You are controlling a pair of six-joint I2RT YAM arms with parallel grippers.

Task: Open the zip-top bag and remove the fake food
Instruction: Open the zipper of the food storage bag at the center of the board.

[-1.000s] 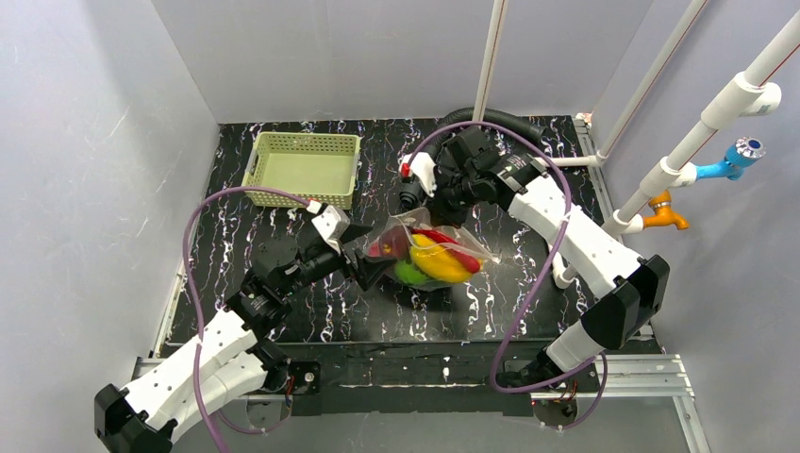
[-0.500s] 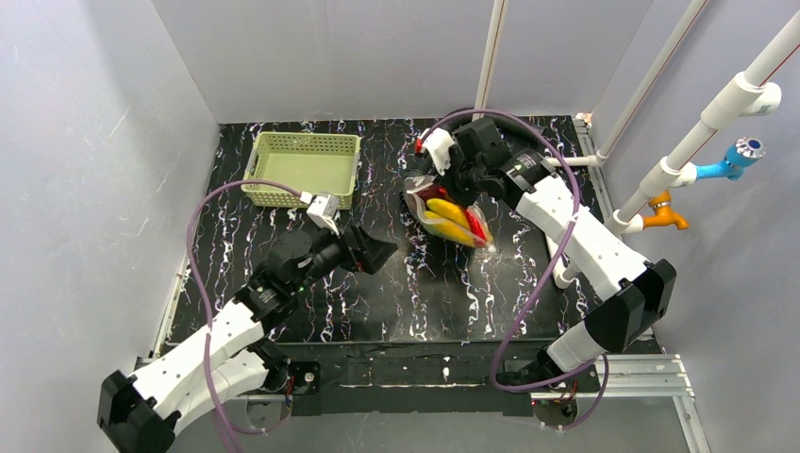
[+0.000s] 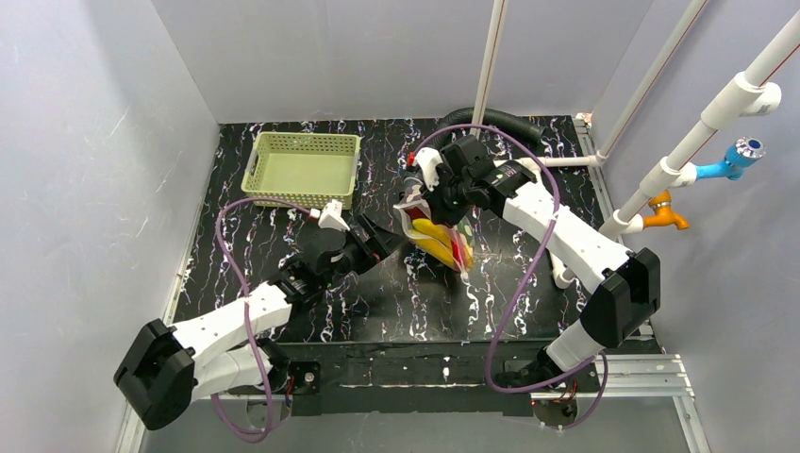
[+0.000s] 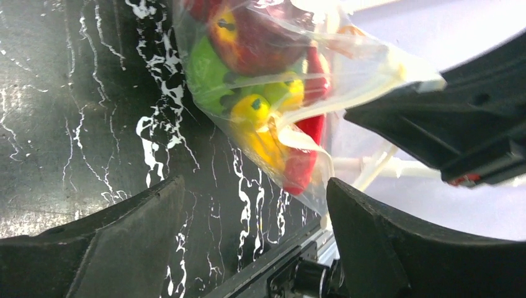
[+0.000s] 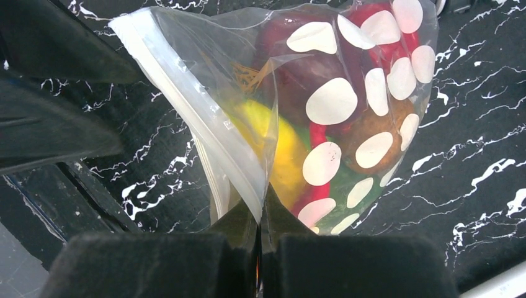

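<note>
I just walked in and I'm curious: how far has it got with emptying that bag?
Done: the right fingers grip the zip-top bag by its edge, holding it up. In hand: the left fingers, open, sit beside it. Left: all visible fake food is inside the bag; nothing is out.

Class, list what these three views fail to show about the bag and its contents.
Zip strip, sealed or open: right wrist view, folded plastic and right fingers hide it.
Fake food count: right wrist view, white spots and piling cover pieces.
Zip-top bag top: left wrist view, cut by frame edge.
</note>
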